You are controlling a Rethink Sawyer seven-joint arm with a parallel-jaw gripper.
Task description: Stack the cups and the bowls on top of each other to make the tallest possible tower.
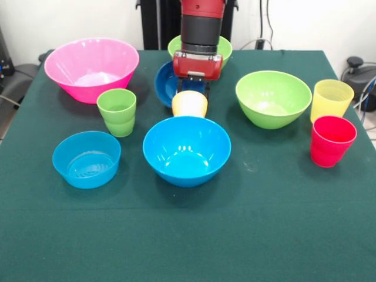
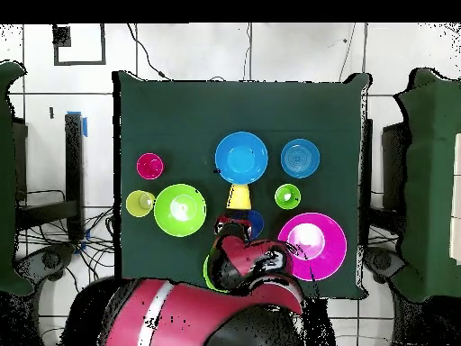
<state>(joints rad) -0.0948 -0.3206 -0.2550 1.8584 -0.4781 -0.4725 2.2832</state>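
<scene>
My gripper (image 1: 197,85) is open at the orange-yellow cup (image 1: 190,104), which lies tipped on its side with its mouth toward the bright blue bowl (image 1: 187,150) just in front of it. In the overhead view the gripper (image 2: 232,219) and the cup (image 2: 238,196) lie between the blue bowl (image 2: 241,158) and the small dark blue bowl (image 2: 255,223). The dark blue bowl (image 1: 166,82) sits tilted behind the gripper. The green cup (image 1: 117,111), pale yellow cup (image 1: 332,98) and red cup (image 1: 332,141) stand upright, apart.
The large pink bowl (image 1: 91,67) is at the back left and the shallow light blue bowl (image 1: 86,158) at the front left. One lime green bowl (image 1: 273,98) is on the right; another (image 1: 176,44) is behind the arm.
</scene>
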